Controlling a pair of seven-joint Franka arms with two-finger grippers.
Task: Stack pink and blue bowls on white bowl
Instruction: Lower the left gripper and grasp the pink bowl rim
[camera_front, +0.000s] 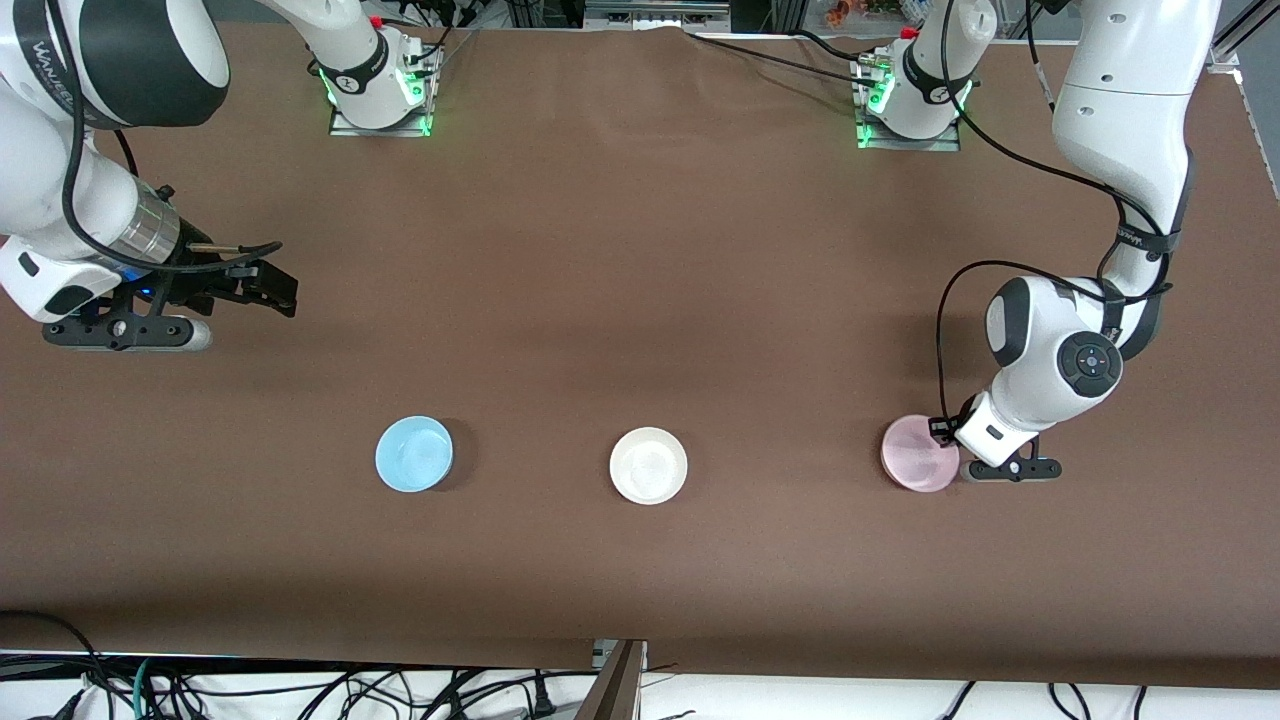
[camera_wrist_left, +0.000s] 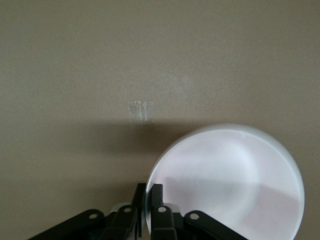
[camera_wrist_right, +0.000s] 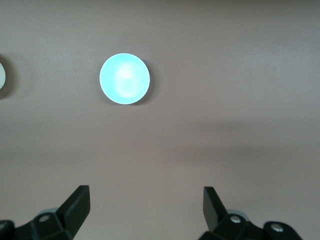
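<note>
Down at the left arm's end of the table, the left gripper (camera_front: 947, 432) sits at the edge of the pink bowl (camera_front: 917, 455). Its jaws are drawn nearly together, pinching the bowl's rim between the fingertips (camera_wrist_left: 156, 192), and the bowl rests on the brown table (camera_front: 640, 300).

Near the middle of the table, the white bowl (camera_front: 649, 465) stands alone, well apart from the pink one. The blue bowl (camera_front: 414, 454) lies farther toward the right arm's end, so the three bowls form a row about equally near the front camera.

Over bare table at the right arm's end, the right gripper (camera_front: 268, 285) waits in the air, its jaws spread wide and holding nothing, the blue bowl (camera_wrist_right: 124, 78) in its wrist view.
</note>
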